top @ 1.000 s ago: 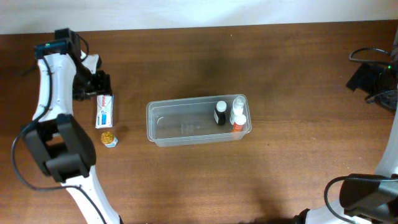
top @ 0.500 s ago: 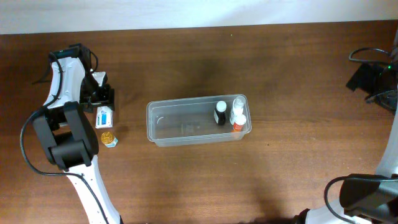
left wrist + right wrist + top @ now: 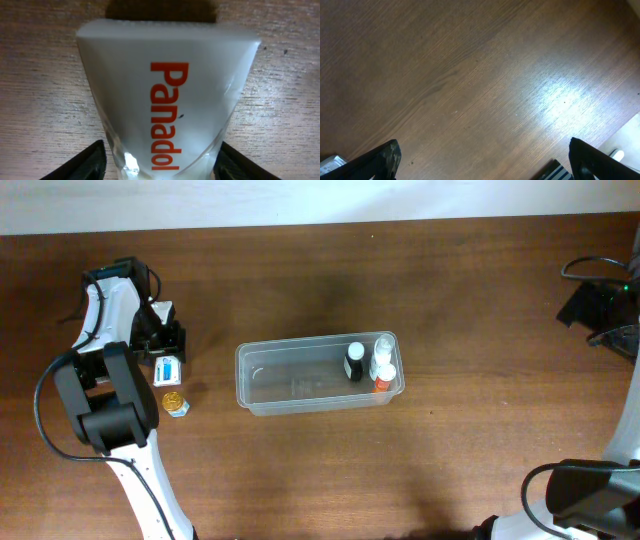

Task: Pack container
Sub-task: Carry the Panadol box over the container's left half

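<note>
We note left fingers [image 3: 95, 161] dropped from upper left of overhead frame onto Panadol box [image 3: 165, 95]. Now astride it and narrowing; firm grip we cannot tell. Right fingers [image 3: 382, 157] spread wide, empty, above table [image 3: 470, 75]. Container [image 3: 290, 380] mid-frame, bottles [image 3: 355, 362] at right end. Box likely goes in next.

The brown wooden table [image 3: 420, 470] carries a clear container [image 3: 300, 383], a white Panadol box [image 3: 168, 368] and a small gold-capped jar [image 3: 176, 402].

Left hand [image 3: 167, 348] now astride Panadol box [image 3: 168, 368]
</note>
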{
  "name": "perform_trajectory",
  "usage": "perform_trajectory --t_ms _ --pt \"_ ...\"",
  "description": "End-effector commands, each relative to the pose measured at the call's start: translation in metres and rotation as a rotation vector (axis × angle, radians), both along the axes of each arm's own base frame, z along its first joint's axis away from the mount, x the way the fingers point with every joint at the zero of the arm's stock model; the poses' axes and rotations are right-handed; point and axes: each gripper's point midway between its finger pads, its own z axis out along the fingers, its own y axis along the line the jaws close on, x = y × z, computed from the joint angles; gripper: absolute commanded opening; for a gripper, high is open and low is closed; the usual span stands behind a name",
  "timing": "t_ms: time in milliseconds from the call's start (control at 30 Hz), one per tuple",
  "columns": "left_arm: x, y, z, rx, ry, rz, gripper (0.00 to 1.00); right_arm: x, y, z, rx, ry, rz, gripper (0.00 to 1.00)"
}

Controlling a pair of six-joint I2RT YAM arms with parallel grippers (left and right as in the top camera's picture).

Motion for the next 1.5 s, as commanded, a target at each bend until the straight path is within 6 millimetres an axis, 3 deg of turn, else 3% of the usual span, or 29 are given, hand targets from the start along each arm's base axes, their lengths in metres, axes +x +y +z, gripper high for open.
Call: perform_trajectory --t_ms 0,333,733,900,1167,1467 --pt "-0.002 0.0 -0.006 0.008 0.014 0.005 0.64 -0.003 0.0 0.014 -0.017 -0.041 -0.009 0.98" --pt "-0.001 0.0 -0.011 0.011 0.005 0.021 0.38 -0.003 0.0 0.014 -0.017 -0.041 -0.009 0.99" --pt "0.007 -0.021 -0.003 -0.109 -0.028 0.042 0.37 -0.003 0.0 0.014 -0.017 -0.041 -0.009 0.98" --pt "0.023 -0.036 0.033 -0.187 -0.075 0.039 0.43 -0.003 0.0 0.014 -0.017 -0.041 -0.009 0.98" --pt "0.044 -0.069 0.107 -0.207 -0.185 -0.105 0.38 -0.003 0.0 0.014 -0.017 -0.041 -0.009 0.98" --pt "0.031 -0.144 0.172 -0.218 -0.265 -0.419 0.37 -0.003 0.0 0.014 -0.017 -0.041 -0.009 0.98"
